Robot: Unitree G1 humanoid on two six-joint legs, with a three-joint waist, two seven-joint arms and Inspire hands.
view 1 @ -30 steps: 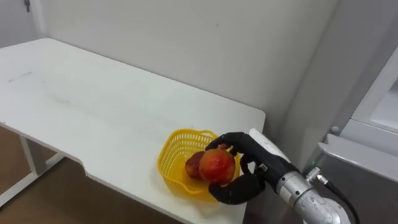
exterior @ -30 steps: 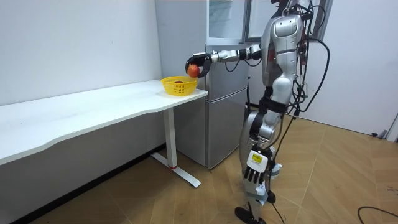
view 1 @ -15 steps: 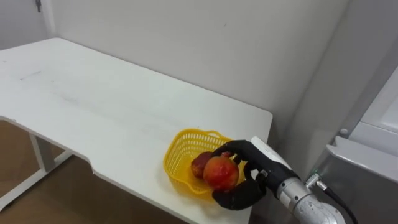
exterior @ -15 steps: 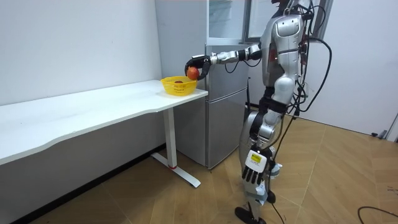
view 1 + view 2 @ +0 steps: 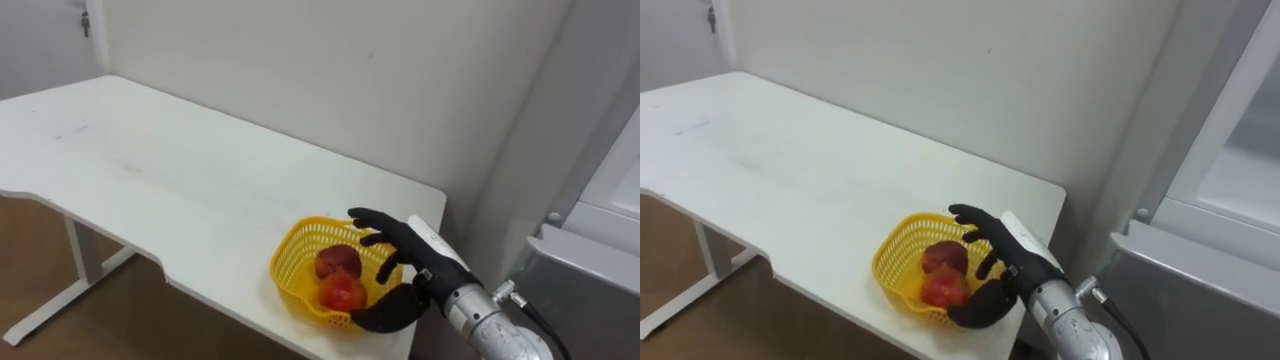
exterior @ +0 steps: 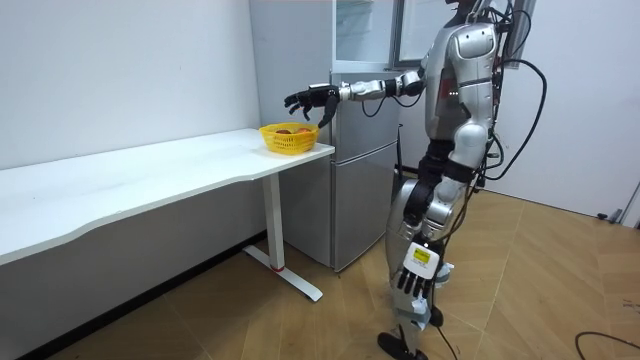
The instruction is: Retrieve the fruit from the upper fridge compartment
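Observation:
A yellow mesh basket (image 5: 292,250) stands at the right end of the white table (image 5: 170,170), close to its front edge. Two red fruits lie in it: one (image 5: 338,260) further back, one (image 5: 343,292) in front. My right hand (image 5: 418,262) hovers just right of and above the basket, open, fingers spread, holding nothing. In the room view that hand (image 6: 308,99) is stretched out over the basket (image 6: 287,138) while I stand upright beside the fridge (image 6: 358,160). My left hand (image 6: 412,284) hangs by my thigh with relaxed fingers.
The grey fridge's top edge (image 5: 590,250) lies right of my arm, with its upper door (image 5: 1240,120) open. A wall runs behind the table. The table stretches far to the left, with bare wood floor (image 6: 300,320) below.
My right hand was shut on a red fruit over the basket; now the fruit lies in the basket and the hand has opened and spread. The eye view shifted slightly.

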